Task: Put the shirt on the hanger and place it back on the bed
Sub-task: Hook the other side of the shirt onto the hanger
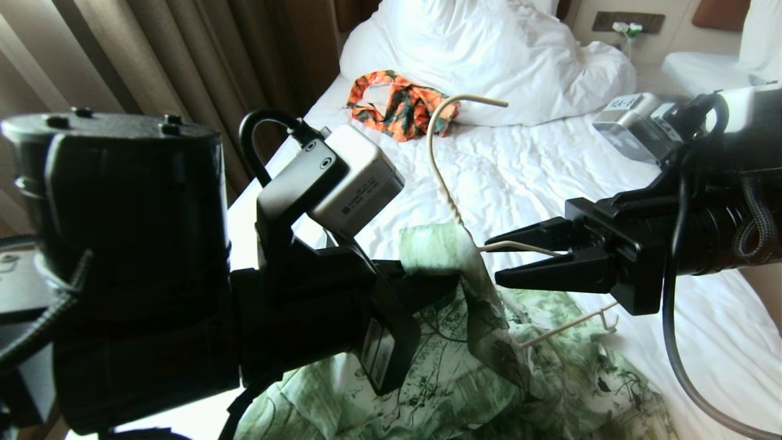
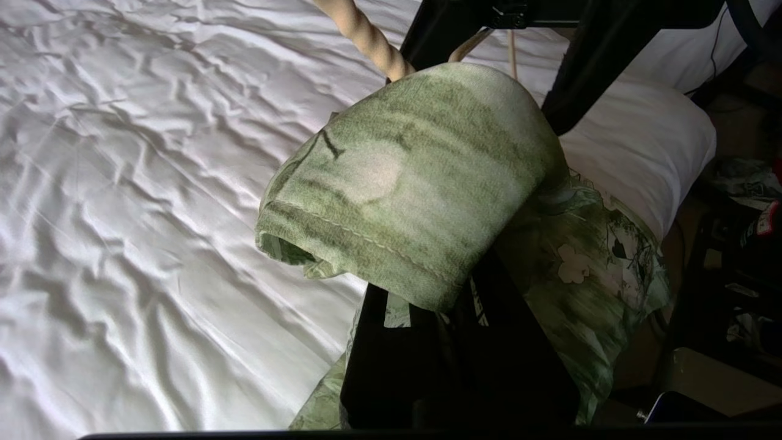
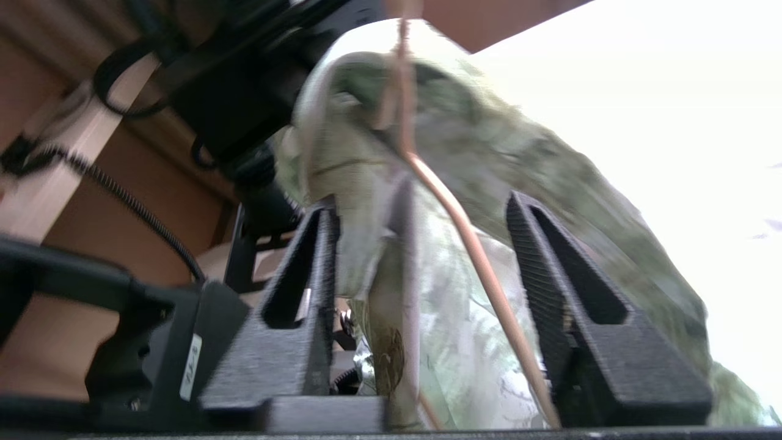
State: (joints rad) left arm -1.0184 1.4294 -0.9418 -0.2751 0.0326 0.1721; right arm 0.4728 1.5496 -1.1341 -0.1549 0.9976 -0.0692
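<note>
The green and white leaf-print shirt (image 1: 464,366) lies bunched at the near edge of the bed (image 1: 537,177). A folded part of it is lifted and draped over my left gripper (image 1: 443,282), which is shut on the shirt (image 2: 415,177). The cloth hides the left gripper's (image 2: 427,311) fingertips. The cream wire hanger (image 1: 435,146) stands with its hook up, its twisted neck (image 2: 366,36) going into the lifted fold. My right gripper (image 1: 493,258) is open just right of the fold. One hanger arm (image 3: 482,263) passes between the right gripper's (image 3: 421,205) fingers without being pinched.
An orange and dark green garment (image 1: 400,104) lies farther up the bed by the white pillows (image 1: 489,55). Brown curtains (image 1: 153,55) hang on the left. Another white bed (image 1: 702,64) shows at the far right.
</note>
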